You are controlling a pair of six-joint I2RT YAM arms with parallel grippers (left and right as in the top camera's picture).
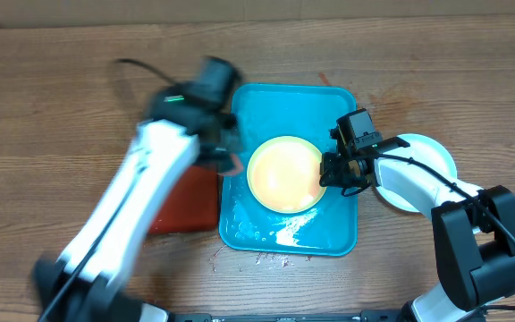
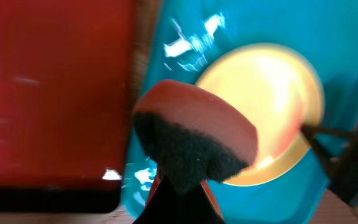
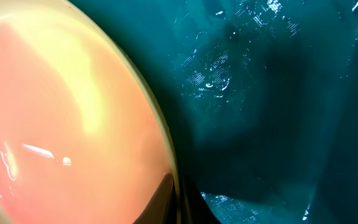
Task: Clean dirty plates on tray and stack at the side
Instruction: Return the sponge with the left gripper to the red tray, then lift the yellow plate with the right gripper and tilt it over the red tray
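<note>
overhead: one yellow plate (image 1: 284, 174) lies mid-way in the blue tray (image 1: 329, 237). a pale plate (image 1: 423, 148) sits on the table (image 1: 43, 107) just off the tray's right side, under my right arm. i read that one as done and the yellow one as in hand, and i see no third. my right gripper (image 1: 340, 170) is at the yellow plate's right rim. my left gripper (image 1: 222, 148), blurred, hangs over the tray's left edge.

left wrist: the jaws pinch a sponge (image 2: 194, 140), scrub side up, above the gap between the red tray (image 2: 55, 93) and the plate (image 2: 272, 99). there is little room on that side.

right wrist: the plate's rim (image 3: 160, 124) runs out of the bottom of the frame over the wet tray floor (image 3: 260, 112). i cannot tell whether these jaws grip it. the tray's right wall is close.
</note>
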